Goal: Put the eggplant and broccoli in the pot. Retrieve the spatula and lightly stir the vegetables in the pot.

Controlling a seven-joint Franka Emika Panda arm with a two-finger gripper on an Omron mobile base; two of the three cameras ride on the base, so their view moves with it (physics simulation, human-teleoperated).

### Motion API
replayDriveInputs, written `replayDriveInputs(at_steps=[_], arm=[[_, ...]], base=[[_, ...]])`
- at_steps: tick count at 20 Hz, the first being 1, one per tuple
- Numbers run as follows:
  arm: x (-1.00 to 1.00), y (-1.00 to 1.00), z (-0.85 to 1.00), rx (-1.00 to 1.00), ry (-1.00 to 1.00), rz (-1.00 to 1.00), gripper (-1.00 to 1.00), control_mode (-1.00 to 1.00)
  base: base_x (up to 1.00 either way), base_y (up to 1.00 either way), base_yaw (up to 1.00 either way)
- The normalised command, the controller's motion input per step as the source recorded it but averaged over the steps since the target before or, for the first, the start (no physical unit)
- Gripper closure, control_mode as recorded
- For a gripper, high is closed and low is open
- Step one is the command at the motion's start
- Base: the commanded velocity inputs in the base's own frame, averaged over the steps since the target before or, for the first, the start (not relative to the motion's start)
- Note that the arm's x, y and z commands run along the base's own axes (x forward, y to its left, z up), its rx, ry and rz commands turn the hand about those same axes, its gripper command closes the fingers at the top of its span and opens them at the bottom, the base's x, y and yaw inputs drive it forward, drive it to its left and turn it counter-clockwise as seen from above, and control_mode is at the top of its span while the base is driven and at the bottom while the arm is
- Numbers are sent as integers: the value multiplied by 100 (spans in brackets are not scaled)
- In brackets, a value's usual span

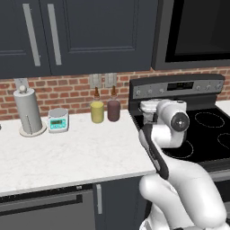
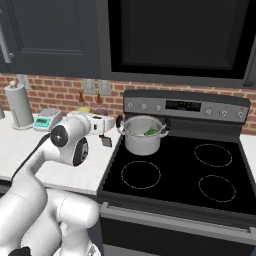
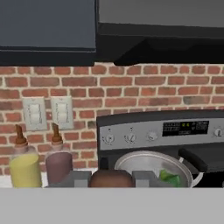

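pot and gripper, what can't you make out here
- Eggplant: the pot wall hides most of its inside in the right base view; only broccoli shows.
- Gripper grip: a dark rounded thing sits between the fingers in the hand view, cut off below; what it is, unclear.
- Pot: mostly behind the arm in the left base view.

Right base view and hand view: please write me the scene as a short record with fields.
pot: upright on the rear left burner of the stove
broccoli: inside the pot
end effector: left of the pot, facing the brick wall
between the finger tips: a dark brownish rounded thing; I cannot tell what it is
counter by the wall: yellow jar and maroon jar, side by side
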Motion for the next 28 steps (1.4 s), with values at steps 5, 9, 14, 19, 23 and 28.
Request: replayDriveInputs(at_steps=[5,9,14,19,23,28], arm=[[3,-56,12,18,-21,-13,100,-100],[8,-46,0,10,-25,-9,100,-100],[25,-42,0,6,-16,-8,100,-100],[51,-45,0,7,0,-10,100,-100],[56,-42,0,9,7,-11,100,-100],[47,-24,-21,10,8,-8,100,-100]], base=[[0,0,0],[0,0,0],[0,0,0],[0,0,0],[0,0,0],[0,0,0]])
